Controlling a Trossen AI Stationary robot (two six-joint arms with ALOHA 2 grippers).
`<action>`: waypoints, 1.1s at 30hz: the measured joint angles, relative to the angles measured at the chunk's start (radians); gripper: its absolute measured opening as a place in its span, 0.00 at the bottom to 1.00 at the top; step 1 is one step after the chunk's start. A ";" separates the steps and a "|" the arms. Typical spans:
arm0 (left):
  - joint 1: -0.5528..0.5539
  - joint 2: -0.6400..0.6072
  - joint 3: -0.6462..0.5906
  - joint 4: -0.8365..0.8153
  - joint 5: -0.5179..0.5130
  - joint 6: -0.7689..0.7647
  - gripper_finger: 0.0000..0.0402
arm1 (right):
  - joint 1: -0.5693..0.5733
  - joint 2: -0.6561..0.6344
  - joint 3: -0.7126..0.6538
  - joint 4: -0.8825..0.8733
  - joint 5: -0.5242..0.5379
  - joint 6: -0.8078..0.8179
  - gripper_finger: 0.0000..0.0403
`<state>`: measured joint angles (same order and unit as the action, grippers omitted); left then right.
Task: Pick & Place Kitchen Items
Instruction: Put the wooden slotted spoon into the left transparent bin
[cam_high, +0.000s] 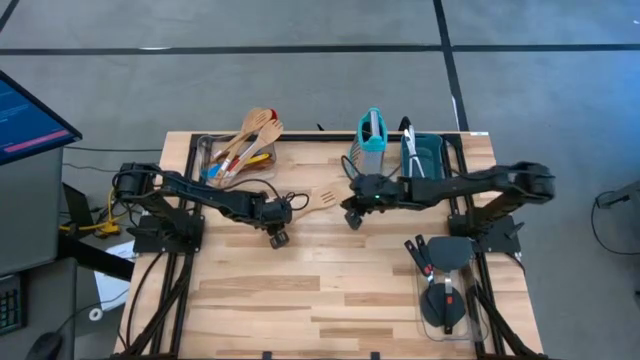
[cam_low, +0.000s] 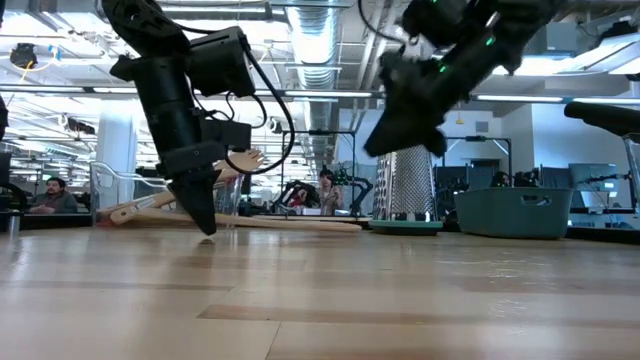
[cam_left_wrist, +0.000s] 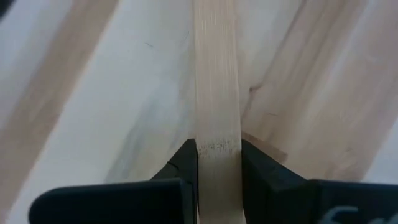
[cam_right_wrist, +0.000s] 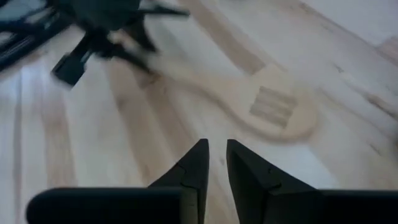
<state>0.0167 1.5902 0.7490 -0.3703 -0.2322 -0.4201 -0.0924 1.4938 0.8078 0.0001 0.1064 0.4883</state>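
Wooden slotted spatula (cam_left_wrist: 217, 93) | handle clamped in left claw (cam_left_wrist: 219, 163); right claw (cam_right_wrist: 217, 163) near blade

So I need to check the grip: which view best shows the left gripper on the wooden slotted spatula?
Left wrist view: the left gripper pinches the wooden slotted spatula handle. High view shows it small, low view edge-on, right wrist view its slotted head.

Pale wooden slotted spatula (cam_right_wrist: 264, 106); teal box grater (cam_high: 372, 135); teal bin (cam_high: 432, 155).
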 joint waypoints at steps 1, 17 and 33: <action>0.000 0.000 0.000 -0.001 -0.016 0.008 0.11 | 0.008 -0.028 -0.001 -0.040 -0.009 0.000 0.13; 0.000 -0.495 -0.008 -0.036 -0.500 0.208 0.11 | 0.212 -0.098 0.001 -0.177 0.058 0.034 0.07; 0.315 -0.724 -0.366 0.210 -0.771 0.273 0.11 | 0.237 0.033 0.003 0.034 0.078 0.089 0.03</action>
<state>0.3321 0.8658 0.3829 -0.1607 -1.0034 -0.1472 0.1448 1.5265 0.8108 0.0343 0.1844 0.5774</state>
